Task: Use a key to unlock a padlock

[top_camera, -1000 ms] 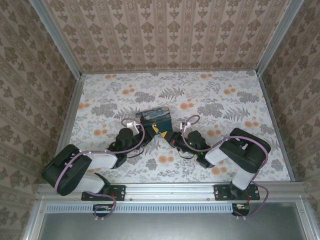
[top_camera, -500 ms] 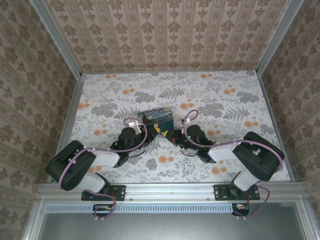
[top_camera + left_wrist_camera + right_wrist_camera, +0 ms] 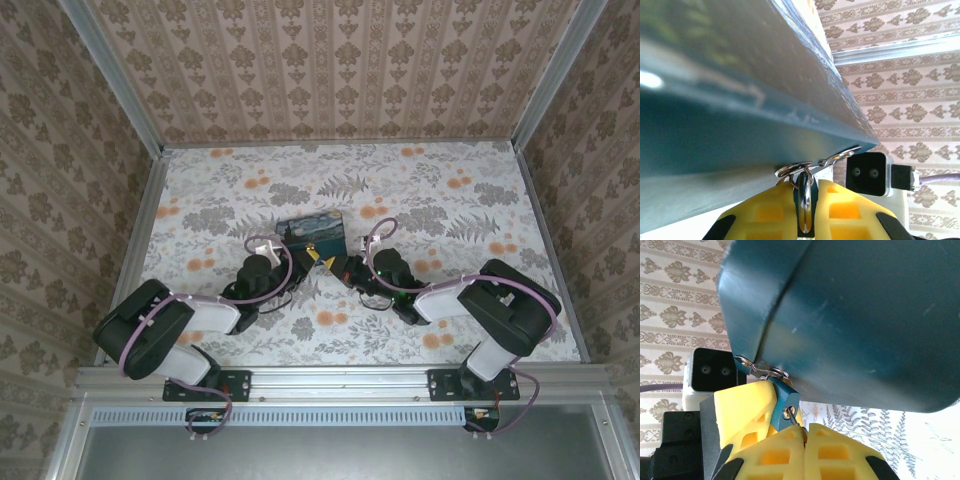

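Left jaws grip padlock, right jaws key, under box edge

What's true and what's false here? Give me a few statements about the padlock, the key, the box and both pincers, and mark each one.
1. The padlock hangs from the metal hasp on the box. True.
2. The left pincer is open, clear of the padlock. False: it is shut on the padlock.
3. The right pincer grips the key, whose tip meets the padlock. True.
4. The box stands in the far right corner of the table. False: it is near the middle, just beyond both pincers.
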Action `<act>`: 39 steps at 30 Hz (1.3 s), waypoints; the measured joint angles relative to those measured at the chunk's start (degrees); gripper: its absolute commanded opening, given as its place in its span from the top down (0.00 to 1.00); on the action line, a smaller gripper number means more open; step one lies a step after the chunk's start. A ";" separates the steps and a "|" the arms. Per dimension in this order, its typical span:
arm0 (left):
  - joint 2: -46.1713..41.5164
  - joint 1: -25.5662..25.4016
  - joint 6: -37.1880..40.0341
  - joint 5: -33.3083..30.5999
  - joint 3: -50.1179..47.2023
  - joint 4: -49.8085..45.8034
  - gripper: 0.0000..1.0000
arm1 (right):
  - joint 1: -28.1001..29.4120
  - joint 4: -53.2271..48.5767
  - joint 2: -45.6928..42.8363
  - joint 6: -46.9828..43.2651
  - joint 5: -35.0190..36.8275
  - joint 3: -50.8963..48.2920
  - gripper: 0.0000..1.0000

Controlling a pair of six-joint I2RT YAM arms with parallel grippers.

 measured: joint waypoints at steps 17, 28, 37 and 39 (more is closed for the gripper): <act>2.29 -0.96 -10.05 -1.92 0.09 4.90 1.00 | -2.82 2.03 0.00 1.22 -1.68 0.11 1.00; 2.91 -1.44 -10.03 -1.05 0.15 4.63 1.00 | -4.92 -0.70 1.55 -0.57 -3.80 2.80 1.00; 1.88 -1.92 -6.27 -1.05 0.15 2.58 1.00 | -3.91 7.21 5.53 6.32 -2.14 1.18 1.00; 1.09 -2.27 -5.38 -0.79 0.15 1.07 1.00 | -3.26 7.34 4.92 6.60 -1.16 0.09 1.00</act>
